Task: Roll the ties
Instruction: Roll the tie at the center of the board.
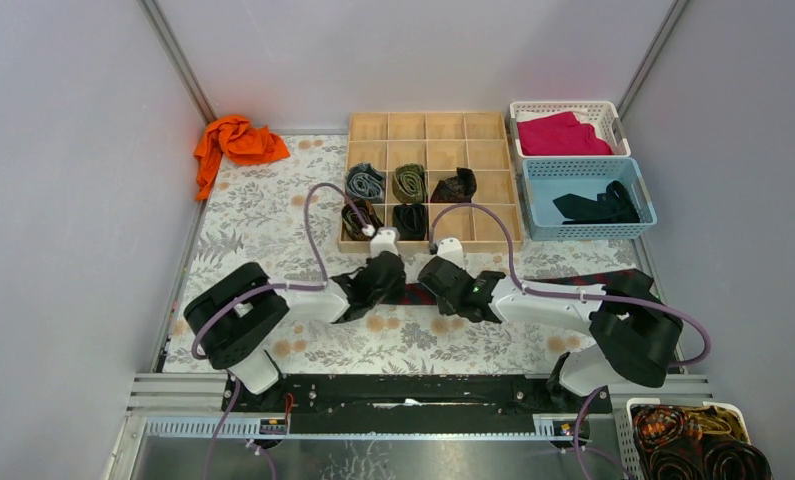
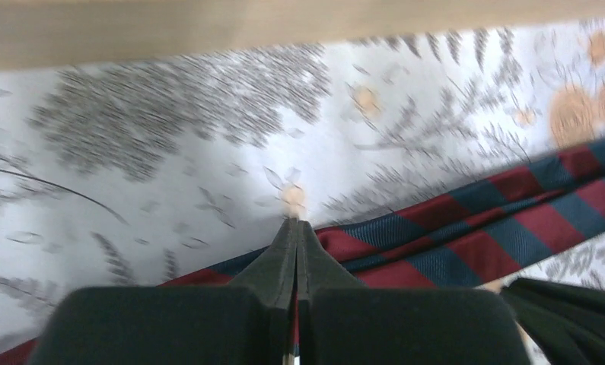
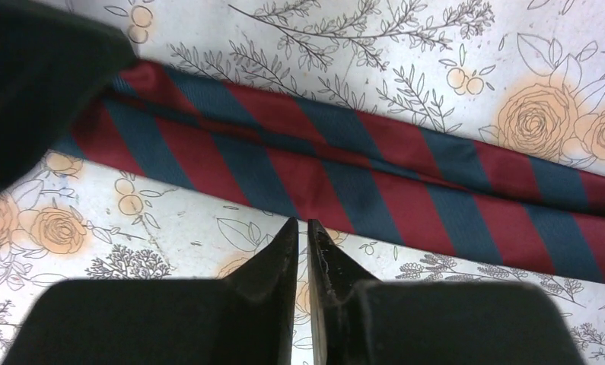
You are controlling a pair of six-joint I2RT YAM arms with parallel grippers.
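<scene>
Striped tie [image 3: 375, 182], navy and red, laid flat and straight across the floral worktop [image 3: 436, 46], between the two arms. Left tool [image 2: 295, 222] pressed together at one edge of the strip; whether pinching cloth, cannot tell. Right tool [image 3: 303, 224] barely parted, empty, just beside the near edge. Judged light, limp and slippery; likely to slacken and unroll unless held taut. Best taken at one end, pinched across the full width, for a tight first turn.
</scene>
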